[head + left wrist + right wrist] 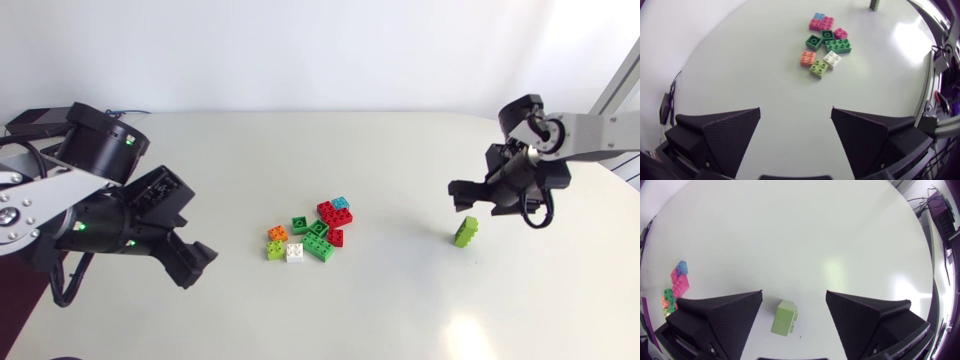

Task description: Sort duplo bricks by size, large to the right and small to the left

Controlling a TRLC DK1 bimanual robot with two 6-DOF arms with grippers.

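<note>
My right hand (pixel 794 296) hangs with its fingers spread wide over a lime-green brick (pixel 784 317). The brick lies on the white bench (pixel 805 230) between the two fingers and touches neither. From above I see it alone at the bench's right side, well apart from the pile of bricks (pixel 312 232) near the middle, where red, blue, orange, white, lime and dark green pieces sit packed together. My left hand (pixel 796 112) is also wide open and holds nothing, with the pile ahead of it and well apart.
</note>
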